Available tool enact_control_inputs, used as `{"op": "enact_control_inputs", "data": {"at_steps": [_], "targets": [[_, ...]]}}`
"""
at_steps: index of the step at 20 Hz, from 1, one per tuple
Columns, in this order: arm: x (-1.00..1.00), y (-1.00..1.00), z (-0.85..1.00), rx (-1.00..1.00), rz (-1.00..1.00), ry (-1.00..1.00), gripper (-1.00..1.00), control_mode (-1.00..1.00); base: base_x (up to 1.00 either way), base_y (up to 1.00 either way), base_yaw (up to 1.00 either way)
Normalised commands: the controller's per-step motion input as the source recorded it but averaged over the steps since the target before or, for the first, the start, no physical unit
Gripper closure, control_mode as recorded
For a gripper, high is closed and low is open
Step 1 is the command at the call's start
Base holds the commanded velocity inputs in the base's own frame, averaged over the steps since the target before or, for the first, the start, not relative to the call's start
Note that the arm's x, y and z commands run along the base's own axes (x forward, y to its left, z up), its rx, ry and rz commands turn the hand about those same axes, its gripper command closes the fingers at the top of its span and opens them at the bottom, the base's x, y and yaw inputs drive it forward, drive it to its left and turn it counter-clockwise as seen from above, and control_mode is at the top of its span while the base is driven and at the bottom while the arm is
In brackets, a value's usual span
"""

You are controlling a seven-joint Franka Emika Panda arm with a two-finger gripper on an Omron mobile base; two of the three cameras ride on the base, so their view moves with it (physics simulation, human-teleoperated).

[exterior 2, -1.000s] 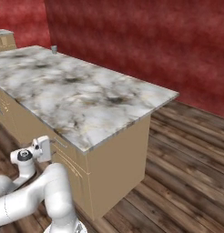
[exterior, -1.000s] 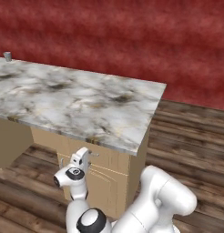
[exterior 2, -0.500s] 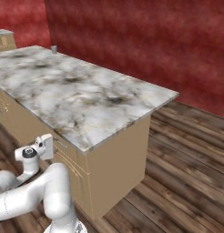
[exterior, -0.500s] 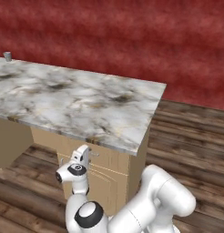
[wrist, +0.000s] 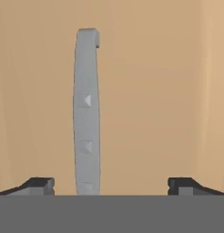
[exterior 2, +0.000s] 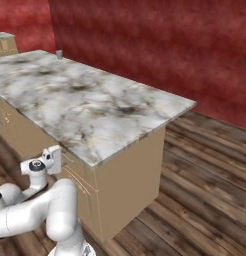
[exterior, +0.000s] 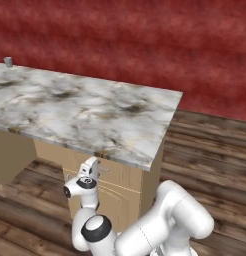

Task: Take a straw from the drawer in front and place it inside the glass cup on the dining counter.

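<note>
gripper (wrist: 111,184) is spread wide and empty, fingertips far apart at the bottom of the hand view, facing the tan front of the drawer (wrist: 150,100) from close up. the silver bar handle (wrist: 87,113) runs lengthwise between the two tips, off-centre toward the left tip, and nothing touches it yet. in the left base view the hand (exterior: 85,180) sits low under the overhang of the dining counter (exterior: 85,110), right at the drawer front (exterior: 117,192). drawer looks shut, so the straw is inside and hidden; can't say how it lies. the glass cup (exterior: 8,61) stands at the far corner of the marble, well apart from the arm, also visible from the right side (exterior 2: 59,53). handling guess: the handle is rigid, slim metal, probably slick, so close across its thin width near mid-length and pull straight out to avoid racking the drawer. the straw should be very light, thin, slightly flexible and prone to rolling or slipping; pinch it gently near one end or just off the middle so the free end can drop into the cup. the cup is small and light and could tip if the straw is pushed sideways against the rim.
</note>
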Motion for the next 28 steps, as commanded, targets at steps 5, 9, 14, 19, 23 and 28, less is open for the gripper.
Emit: {"op": "enact_control_inputs", "data": {"at_steps": [5, 9, 14, 19, 23, 28], "targets": [[0.22, 0.0, -0.3, -0.07, 0.04, -0.05, -1.0, -1.0, 0.0, 0.0, 0.0], [0.23, 0.0, -0.29, -0.09, 0.05, -0.1, -1.0, -1.0, 0.0, 0.0, 0.0], [0.21, 0.0, -0.29, -0.09, 0.06, -0.14, -1.0, -1.0, 0.0, 0.0, 0.0], [0.22, 0.04, -0.21, -0.09, 0.05, -0.15, -1.0, -1.0, 0.0, 0.0, 0.0], [0.16, 0.14, -0.03, -0.04, 0.04, -0.1, 1.0, -1.0, 0.0, 0.0, 0.0], [0.07, 0.14, 0.0, -0.03, 0.03, -0.1, 1.0, -1.0, 0.0, 0.0, 0.0]]}}
